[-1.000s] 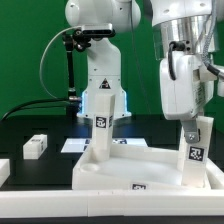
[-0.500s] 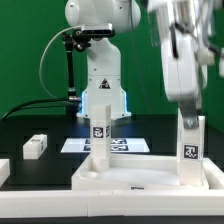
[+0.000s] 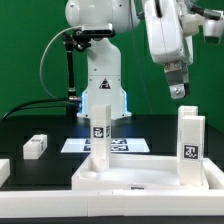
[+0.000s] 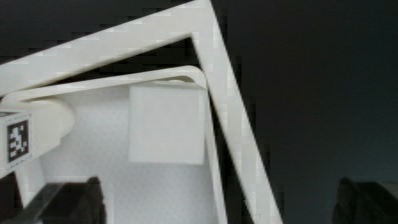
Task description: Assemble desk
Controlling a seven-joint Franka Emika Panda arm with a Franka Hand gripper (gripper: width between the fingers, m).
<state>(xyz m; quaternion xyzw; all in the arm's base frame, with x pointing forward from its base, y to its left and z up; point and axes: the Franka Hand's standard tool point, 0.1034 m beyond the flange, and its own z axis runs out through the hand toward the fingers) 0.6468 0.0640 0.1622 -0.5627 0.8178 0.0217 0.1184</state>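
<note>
Above the white plastic rimmed desk top (image 3: 150, 175), the two-finger gripper (image 3: 178, 90) hangs wide and empty, clear of the square white tagged leg (image 3: 189, 145) standing on it. If loosely seated, that leg could tip or wobble.

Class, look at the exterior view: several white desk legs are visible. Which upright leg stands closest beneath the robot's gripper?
The upright leg at the exterior view's right of the desk top. The gripper hangs just above it; the other upright leg stands further left.
</note>
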